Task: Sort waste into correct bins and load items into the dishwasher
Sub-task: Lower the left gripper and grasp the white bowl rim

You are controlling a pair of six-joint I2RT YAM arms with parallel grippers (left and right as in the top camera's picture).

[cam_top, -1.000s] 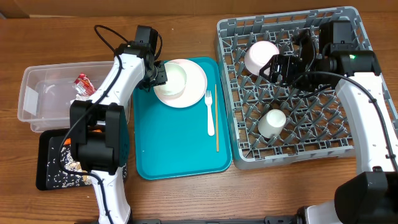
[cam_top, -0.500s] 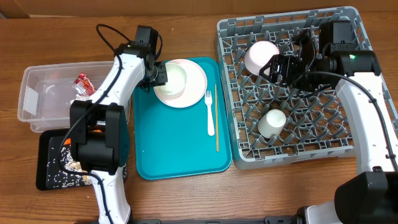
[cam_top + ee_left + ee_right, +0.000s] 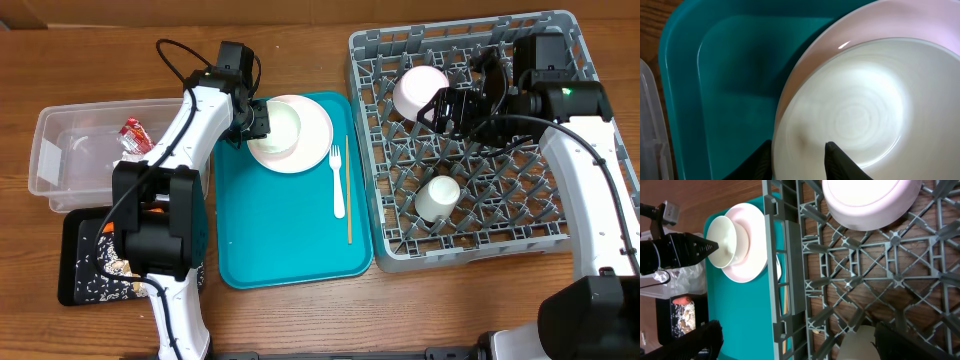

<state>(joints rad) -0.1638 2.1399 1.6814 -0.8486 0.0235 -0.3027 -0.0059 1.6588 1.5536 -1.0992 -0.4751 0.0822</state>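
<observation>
1. Nearest, on the left of the desk, lies the black tray. Beige crumbs are scattered in it, and the left arm hides its right end.
2. In the middle lies the teal tray. The white fork and the wooden stick lie lengthwise on its right side, close together but not touching.
3. On the right stands the grey rack. The small white cup sits among the pegs in its near half.
4. Just beyond the black tray is the clear tub, with the red wrapper inside at its right end.
5. At the far end of the teal tray sits the white plate, and the first bowl rests on its left part.
6. The left tool sits astride that bowl's left rim. In the wrist view, one of its fingers is inside the bowl and the other is outside against the rim. The jaws stand narrow, but it cannot be told whether they actually pinch the rim.
7. Farthest, the right tool hangs over the far part of the rack with its jaws wide apart and nothing between them. It is just beside the second bowl, which lies among the pegs at the rack's far left.
</observation>
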